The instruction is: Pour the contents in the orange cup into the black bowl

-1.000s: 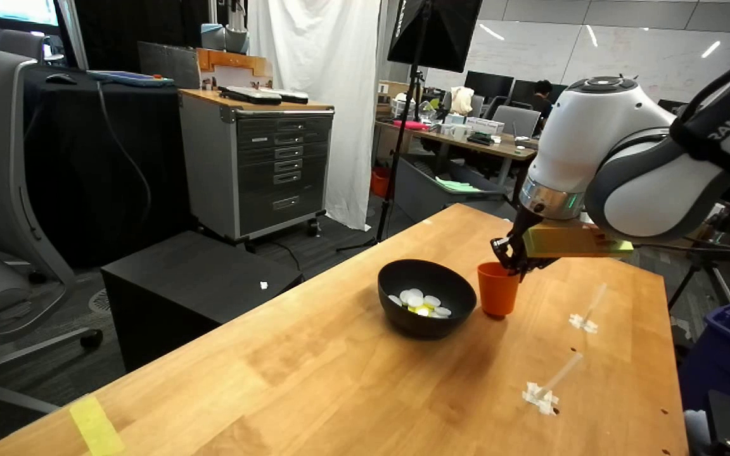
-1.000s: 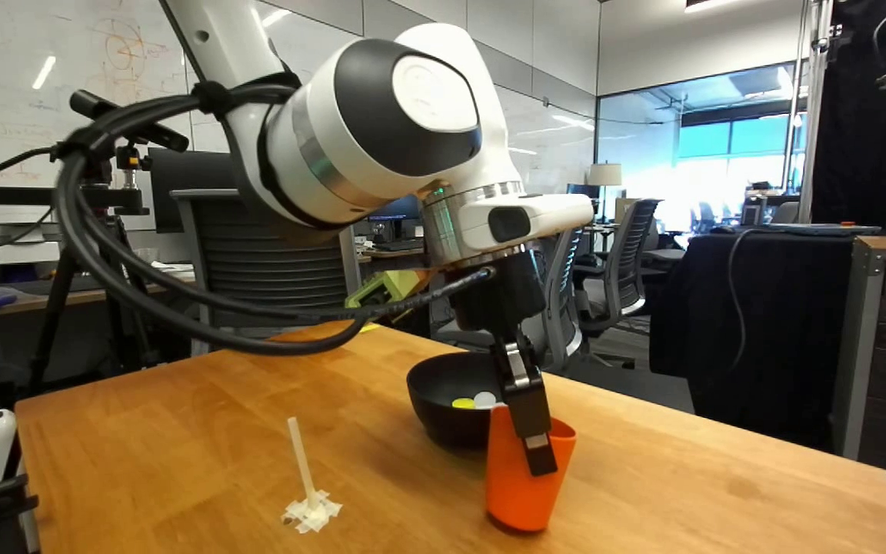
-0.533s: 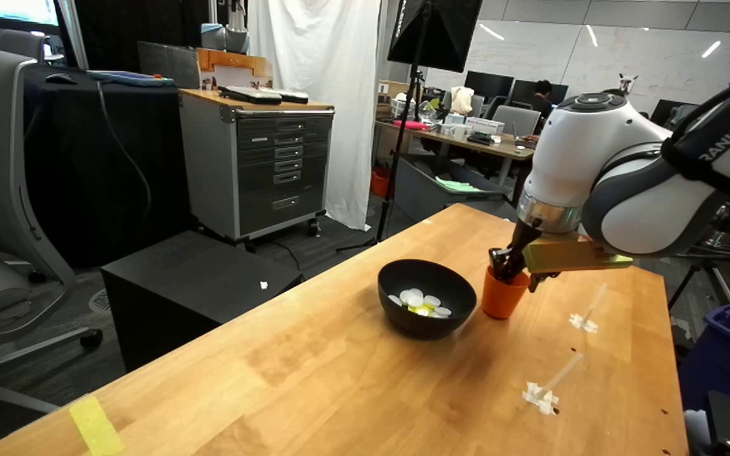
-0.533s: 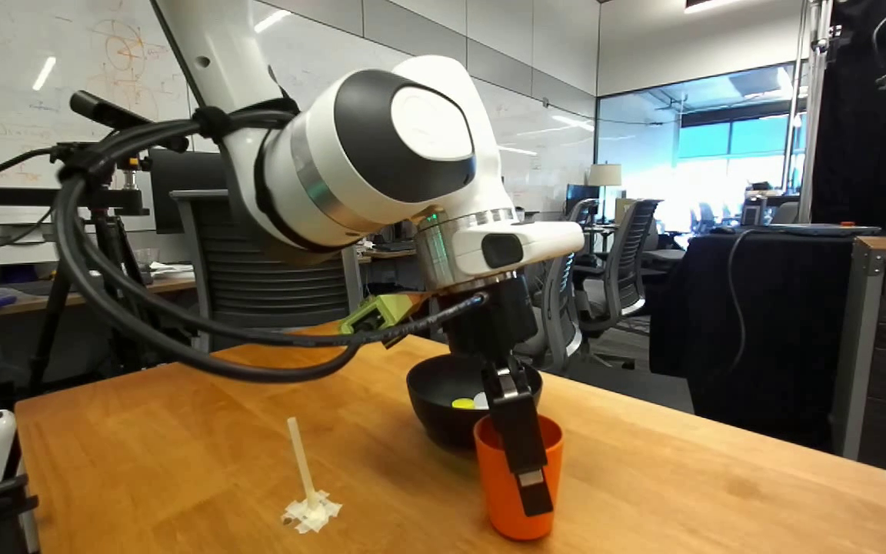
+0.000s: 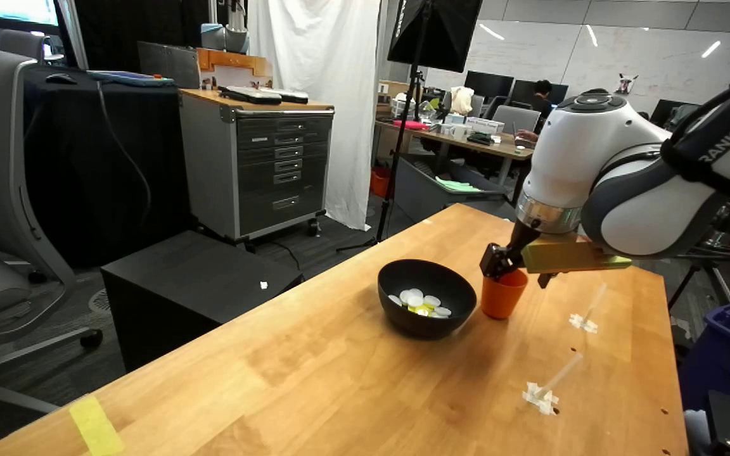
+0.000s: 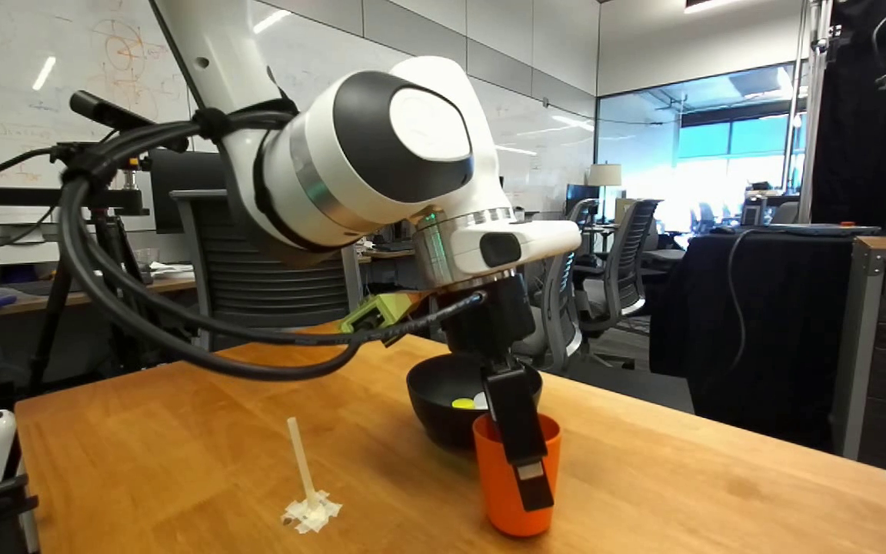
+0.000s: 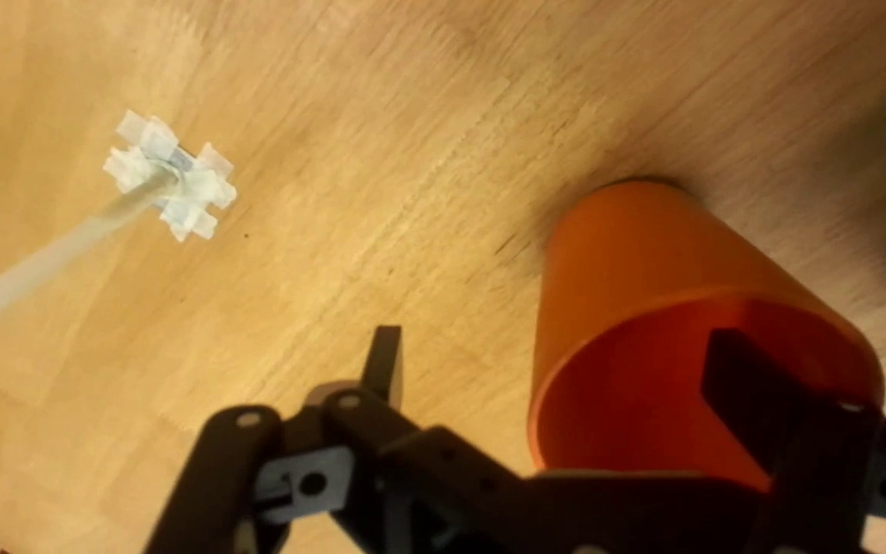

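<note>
The orange cup (image 5: 503, 294) stands upright on the wooden table, close beside the black bowl (image 5: 428, 275). Several white discs (image 5: 414, 299) and some yellow lie in the bowl. My gripper (image 7: 554, 336) is open astride the cup's rim. In the wrist view a finger (image 7: 383, 358) is outside the cup, apart from its wall. The opposite finger (image 7: 751, 392) reaches into the cup's mouth; whether it touches the wall I cannot tell. In an exterior view the outer finger (image 6: 520, 431) covers part of the cup. The cup's visible inside is bare orange; its bottom is partly hidden.
Thin pale sticks (image 5: 595, 301) are taped upright to the table (image 5: 339, 380) near the cup. A strip of yellow tape (image 5: 96, 424) marks a table corner. A black box (image 5: 200, 272) stands below the table's long edge.
A second ago the jaws were shut on the rim of the slightly tilted cup. The gripper has come down, the cup now rests upright, and the jaws have spread apart.
</note>
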